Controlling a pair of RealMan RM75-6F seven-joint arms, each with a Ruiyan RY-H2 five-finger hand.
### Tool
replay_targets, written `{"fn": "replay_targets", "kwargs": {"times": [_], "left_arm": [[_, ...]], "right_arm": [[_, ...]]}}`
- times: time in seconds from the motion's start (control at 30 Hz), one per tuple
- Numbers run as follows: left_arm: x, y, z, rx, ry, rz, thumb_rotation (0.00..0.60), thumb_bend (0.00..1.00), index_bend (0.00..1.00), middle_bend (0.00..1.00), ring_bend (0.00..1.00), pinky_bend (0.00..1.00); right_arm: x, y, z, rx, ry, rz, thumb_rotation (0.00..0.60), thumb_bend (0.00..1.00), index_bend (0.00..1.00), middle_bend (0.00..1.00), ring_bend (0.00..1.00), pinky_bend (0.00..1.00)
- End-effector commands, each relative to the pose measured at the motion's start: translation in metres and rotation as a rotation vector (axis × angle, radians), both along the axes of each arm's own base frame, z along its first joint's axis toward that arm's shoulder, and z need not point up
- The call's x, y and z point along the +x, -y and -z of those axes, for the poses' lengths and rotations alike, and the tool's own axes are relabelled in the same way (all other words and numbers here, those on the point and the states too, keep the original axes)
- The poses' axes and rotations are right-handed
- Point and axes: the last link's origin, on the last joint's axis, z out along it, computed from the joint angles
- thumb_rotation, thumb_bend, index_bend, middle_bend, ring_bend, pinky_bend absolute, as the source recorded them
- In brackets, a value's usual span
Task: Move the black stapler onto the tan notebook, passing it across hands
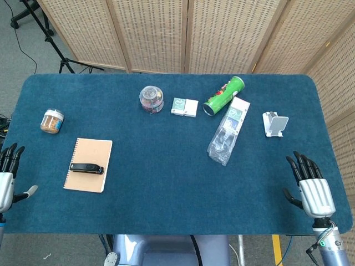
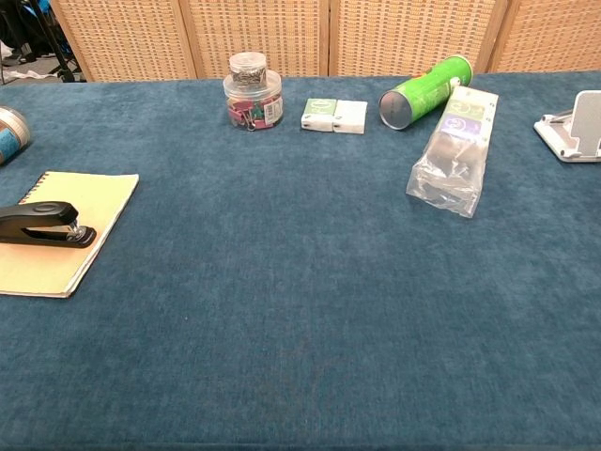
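Note:
The black stapler (image 1: 86,168) lies flat on the tan notebook (image 1: 89,152) at the table's left side; the chest view shows the stapler (image 2: 42,225) on the notebook (image 2: 70,254) too. My left hand (image 1: 6,178) hovers at the far left edge of the head view, well clear of the notebook, fingers spread and holding nothing. My right hand (image 1: 310,185) hovers over the front right corner, fingers apart and empty. Neither hand shows in the chest view.
A small jar (image 1: 52,121) stands behind the notebook. Along the back lie a clip jar (image 1: 151,99), a small box (image 1: 184,107), a green can (image 1: 223,95), a plastic bag (image 1: 227,132) and a white stand (image 1: 275,123).

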Motion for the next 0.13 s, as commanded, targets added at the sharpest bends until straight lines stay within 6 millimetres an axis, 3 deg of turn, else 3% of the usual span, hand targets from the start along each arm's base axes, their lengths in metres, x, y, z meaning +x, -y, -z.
{"fn": "replay_targets", "kwargs": {"times": [0.03,0.13], "left_arm": [[-0.0004,0.0009,-0.003,-0.01,0.007,-0.017,0.6,0.0,0.0,0.0,0.0,0.0],[-0.0003,0.0009,-0.004,-0.015,0.011,-0.019,0.6,0.0,0.0,0.0,0.0,0.0]], "right_arm": [[0.0,-0.0003,-0.0007,-0.002,0.004,0.001,0.6,0.34,0.0,0.0,0.0,0.11],[0.0006,-0.0009,-0.0016,-0.005,0.007,-0.001,0.6,0.34,0.0,0.0,0.0,0.11]]}}
